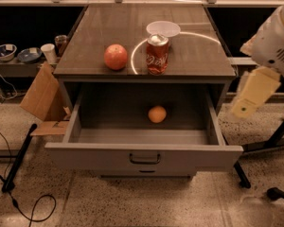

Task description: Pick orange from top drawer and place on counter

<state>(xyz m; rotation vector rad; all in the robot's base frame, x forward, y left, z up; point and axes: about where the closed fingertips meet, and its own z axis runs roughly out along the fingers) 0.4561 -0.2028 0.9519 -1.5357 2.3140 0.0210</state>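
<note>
The orange (157,114) lies alone on the floor of the open top drawer (144,155), right of centre and toward the back. The drawer is pulled fully out, and its dark pull handle faces me. The counter (199,56) above it is dark wood-grain with a pale curved reflection. My gripper (253,96) hangs at the right edge of the view on the white arm. It is beside the cabinet's right side, about level with the drawer opening, and well apart from the orange.
On the counter stand a larger reddish fruit (115,56), a red soda can (157,55) and a white bowl (163,29) behind the can. A cardboard piece (40,96) leans left of the cabinet. Black stand legs (19,160) and cables lie on the floor.
</note>
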